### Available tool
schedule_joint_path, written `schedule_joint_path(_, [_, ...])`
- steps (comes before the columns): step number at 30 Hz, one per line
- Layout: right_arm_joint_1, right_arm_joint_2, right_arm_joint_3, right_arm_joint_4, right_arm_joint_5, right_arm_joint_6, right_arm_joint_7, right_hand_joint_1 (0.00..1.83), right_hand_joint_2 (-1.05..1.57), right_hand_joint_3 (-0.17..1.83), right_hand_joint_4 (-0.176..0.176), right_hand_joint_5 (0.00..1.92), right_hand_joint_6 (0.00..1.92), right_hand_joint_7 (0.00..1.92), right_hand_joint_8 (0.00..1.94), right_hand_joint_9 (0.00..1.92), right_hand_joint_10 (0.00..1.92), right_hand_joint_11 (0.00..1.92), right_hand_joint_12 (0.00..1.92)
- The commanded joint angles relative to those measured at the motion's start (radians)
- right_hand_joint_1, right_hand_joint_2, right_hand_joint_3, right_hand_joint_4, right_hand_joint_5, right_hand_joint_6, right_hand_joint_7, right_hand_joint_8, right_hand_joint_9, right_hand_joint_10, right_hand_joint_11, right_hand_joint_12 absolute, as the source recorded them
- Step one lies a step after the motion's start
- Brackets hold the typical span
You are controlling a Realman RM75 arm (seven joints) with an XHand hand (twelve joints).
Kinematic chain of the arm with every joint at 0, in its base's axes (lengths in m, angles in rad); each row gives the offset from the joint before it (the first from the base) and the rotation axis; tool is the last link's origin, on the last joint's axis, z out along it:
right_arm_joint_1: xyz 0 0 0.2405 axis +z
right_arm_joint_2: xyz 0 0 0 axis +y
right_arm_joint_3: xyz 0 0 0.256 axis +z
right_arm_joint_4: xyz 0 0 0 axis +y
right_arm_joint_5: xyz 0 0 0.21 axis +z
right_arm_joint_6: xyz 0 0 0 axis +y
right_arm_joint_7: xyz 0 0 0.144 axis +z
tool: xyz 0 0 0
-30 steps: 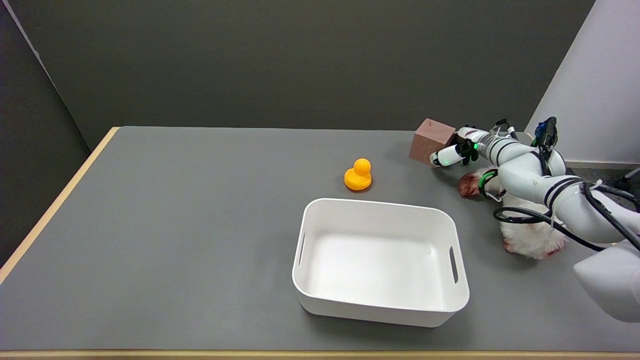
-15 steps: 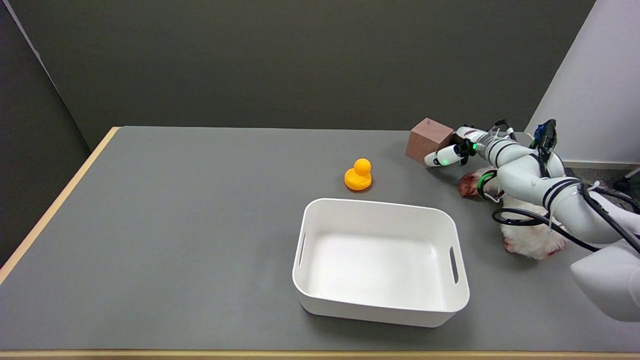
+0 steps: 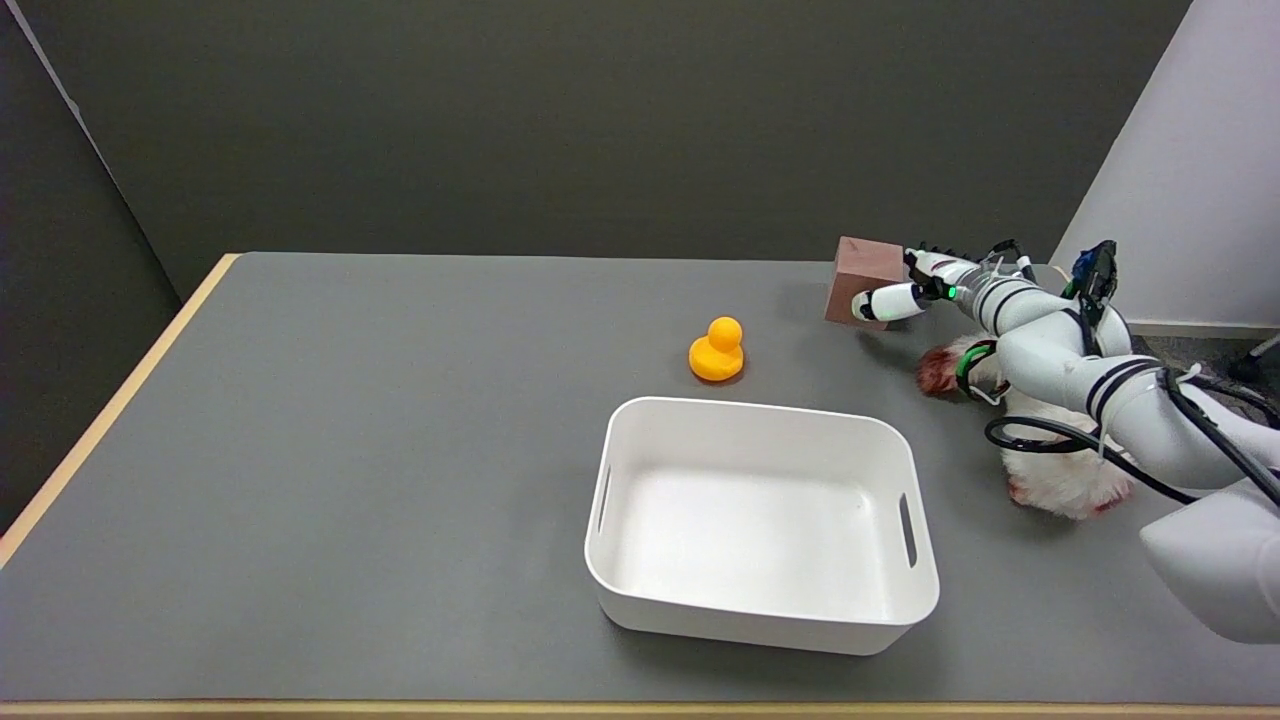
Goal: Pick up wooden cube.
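Getting a grip is where this one's at: the right hand (image 3: 915,285) is open against the cube (image 3: 862,281) at the desk's (image 3: 350,450) far right corner, one white finger across the cube's near face and the others by its right side and top edge, as far as I can make out at this size. So I'd call it not holding the cube yet, fingers wide, not closed on it. The cube looks like a plain reddish-brown wooden block with flat faces and crisp edges, sitting a bit turned rather than square to the desk. Can't honestly tell whether its bottom edge is off the surface or just touching, there's a shadow right under it and the hand blocks part of it. My guess is the grip itself is the step in hand, and the next move needs a straight pull upward with the squeeze kept firm, since smooth flat wood can slip or twist out of a finger pinch if the pressure's uneven. Worth minding the furry toy (image 3: 1050,475) lying under the forearm near the right edge. The duck (image 3: 716,349) and the white bin (image 3: 620,560) are well apart, toward the middle, so no worry there.
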Motion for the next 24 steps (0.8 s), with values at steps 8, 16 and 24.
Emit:
schedule_joint_path(8, [0.031,0.010,0.009,0.033,-0.013,0.056,-0.007,0.44,0.55,0.81,-0.176,0.00,0.00,0.00,0.00,0.00,0.00,0.00,0.92])
schedule_joint_path(16, [0.057,0.012,0.066,0.110,-0.131,0.062,-0.007,0.50,0.60,0.68,-0.176,0.00,0.00,0.00,0.00,0.00,0.00,0.00,0.90])
schedule_joint_path(24, [0.076,0.016,0.006,0.133,-0.129,0.055,-0.007,0.49,0.58,0.74,-0.176,0.00,0.00,0.00,0.00,0.00,0.00,0.00,0.86])
